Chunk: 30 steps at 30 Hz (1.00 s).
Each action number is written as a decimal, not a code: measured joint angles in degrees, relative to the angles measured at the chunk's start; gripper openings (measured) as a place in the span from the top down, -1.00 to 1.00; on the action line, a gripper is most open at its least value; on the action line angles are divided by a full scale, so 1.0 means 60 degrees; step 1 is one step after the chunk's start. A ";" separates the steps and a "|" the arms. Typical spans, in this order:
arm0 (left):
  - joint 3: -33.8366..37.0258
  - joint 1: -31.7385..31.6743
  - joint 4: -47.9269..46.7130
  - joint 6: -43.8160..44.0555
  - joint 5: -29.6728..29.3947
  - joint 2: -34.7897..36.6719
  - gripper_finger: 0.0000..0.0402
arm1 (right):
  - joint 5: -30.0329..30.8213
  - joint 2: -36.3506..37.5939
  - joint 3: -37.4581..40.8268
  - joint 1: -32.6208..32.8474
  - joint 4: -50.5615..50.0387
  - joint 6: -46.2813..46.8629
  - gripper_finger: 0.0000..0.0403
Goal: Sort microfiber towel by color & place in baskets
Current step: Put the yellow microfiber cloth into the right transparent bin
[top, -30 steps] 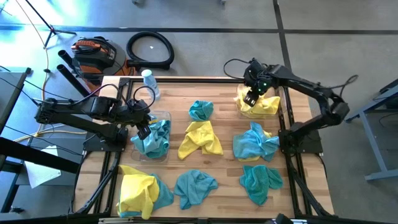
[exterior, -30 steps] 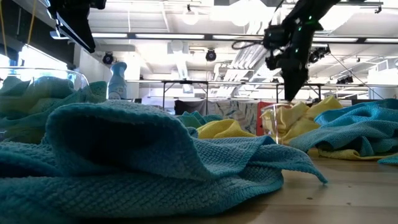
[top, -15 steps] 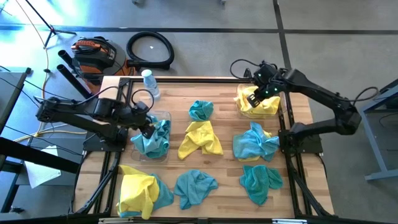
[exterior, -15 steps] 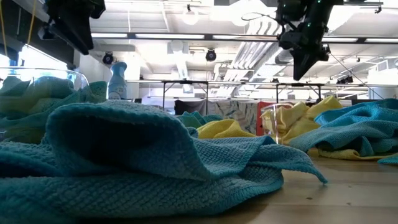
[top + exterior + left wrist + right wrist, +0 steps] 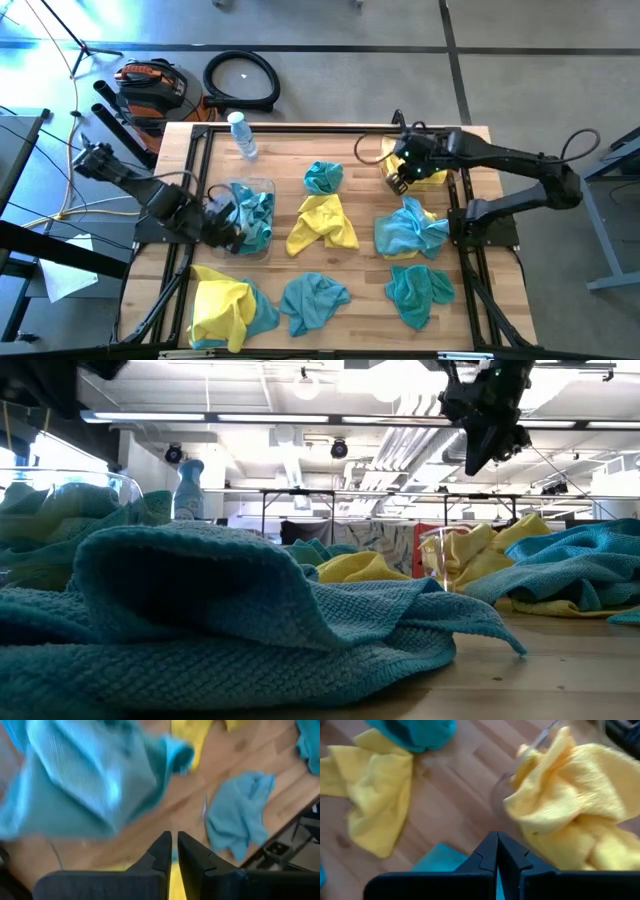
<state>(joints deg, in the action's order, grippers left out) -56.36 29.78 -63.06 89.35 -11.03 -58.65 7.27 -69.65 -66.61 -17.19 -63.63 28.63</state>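
Two grippers: both with fingers pressed together, neither holding a cloth.
Left gripper: closed and empty, raised at the near left edge of the left basket; in the left wrist view its fingers meet with only a thin slit between them above bare wood.
Right gripper: closed and empty, raised just beside the left edge of the right basket; in the right wrist view its fingertips touch.
Left basket: left of the table's middle, holding teal cloths.
Right basket: far right corner of the table, holding yellow cloths.
Loose cloths between the baskets: a teal one farther back, a yellow one nearer.
Loose cloths right of the left basket: a teal-over-yellow heap and, nearer the front edge, a teal one.
Loose cloths in front of the left basket: a yellow-and-blue heap and a teal one.
Bottle: standing at the far edge behind the left basket.
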 joint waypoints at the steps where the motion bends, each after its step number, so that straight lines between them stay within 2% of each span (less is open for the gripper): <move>1: 0.0000 0.0359 0.0003 0.0470 -0.0012 -0.0055 0.94 | 0.0060 0.0000 0.0000 0.0242 -0.0002 0.0216 1.00; 8: -0.0271 0.2796 -0.0096 0.3498 -0.0528 -0.1065 1.00 | 0.0714 0.0000 0.0004 0.1650 0.0002 0.1464 1.00; 17: -0.2318 0.4553 -0.2432 0.6393 -0.0417 -0.3161 1.00 | 0.1117 0.0000 0.0004 0.2494 -0.0001 0.2224 1.00; 26: -0.2612 0.4738 -0.1335 0.5994 -0.0330 -0.4415 0.99 | 0.1606 -0.0004 0.0004 0.2633 0.0002 0.2484 1.00; 30: -0.2612 0.4722 -0.1053 0.6002 -0.0209 -0.4855 0.89 | 0.1606 -0.0004 0.0004 0.2633 0.0001 0.2484 1.00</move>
<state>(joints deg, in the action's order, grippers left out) -72.03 58.11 -69.38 125.36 -12.29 -87.78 16.91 -69.67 -66.59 -1.39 -63.62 43.53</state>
